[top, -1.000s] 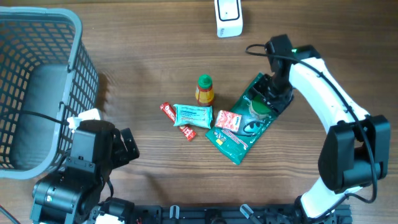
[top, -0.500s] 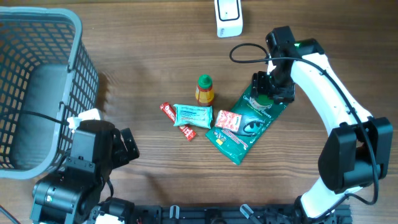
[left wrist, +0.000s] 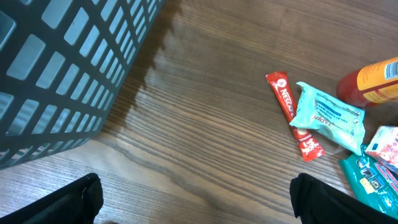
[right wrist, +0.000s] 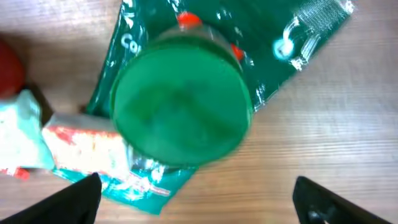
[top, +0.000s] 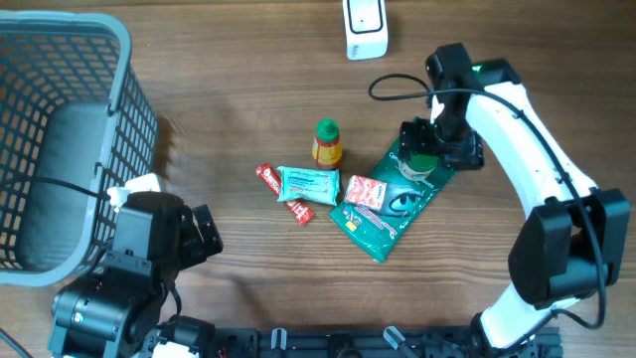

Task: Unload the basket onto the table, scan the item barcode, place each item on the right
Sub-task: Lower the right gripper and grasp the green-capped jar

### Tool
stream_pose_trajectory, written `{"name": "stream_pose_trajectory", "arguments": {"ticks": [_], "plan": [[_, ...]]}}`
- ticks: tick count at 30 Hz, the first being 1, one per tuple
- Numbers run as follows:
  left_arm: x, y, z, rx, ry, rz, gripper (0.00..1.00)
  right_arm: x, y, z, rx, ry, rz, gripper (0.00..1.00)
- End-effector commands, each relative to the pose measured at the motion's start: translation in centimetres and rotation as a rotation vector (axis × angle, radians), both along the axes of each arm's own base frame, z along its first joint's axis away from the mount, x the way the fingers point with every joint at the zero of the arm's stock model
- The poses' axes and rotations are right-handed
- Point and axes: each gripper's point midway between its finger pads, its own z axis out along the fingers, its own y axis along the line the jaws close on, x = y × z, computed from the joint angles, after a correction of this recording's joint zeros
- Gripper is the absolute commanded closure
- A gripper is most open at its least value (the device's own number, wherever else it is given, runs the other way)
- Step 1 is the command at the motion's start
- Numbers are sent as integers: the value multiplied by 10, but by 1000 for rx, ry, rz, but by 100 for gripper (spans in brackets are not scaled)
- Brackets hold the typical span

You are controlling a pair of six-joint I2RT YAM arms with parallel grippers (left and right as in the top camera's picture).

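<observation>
Wooden table (top: 248, 268): green-lidded round jar (right wrist: 180, 99) standing on green foil pouch (right wrist: 292, 37), well apart from white scanner (top: 366, 28). Right gripper (right wrist: 196, 186) wide open, empty, above jar; left gripper (left wrist: 196, 186) also open, empty. Nothing lifted; scan pending.

UPRIGHT ON THE PACKET: A green-lidded jar (right wrist: 180, 102) stands on the upper end of a green foil pouch (top: 383, 214) (its round lid faces straight up, the label partly in sight), well apart from the white barcode scanner (top: 365, 28) at the wooden table's (top: 229, 109) far edge.
</observation>
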Motion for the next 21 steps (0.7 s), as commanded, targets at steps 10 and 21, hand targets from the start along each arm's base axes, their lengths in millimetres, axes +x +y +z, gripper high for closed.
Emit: {"name": "stream_pose_trajectory", "arguments": {"ticks": [10,21], "plan": [[0,0,0,4,3,-10,0,15,3,44,-25,15,-890,0],[0,0,0,4,3,-10,0,34,-6,3,-50,-78,-883,0]]}}
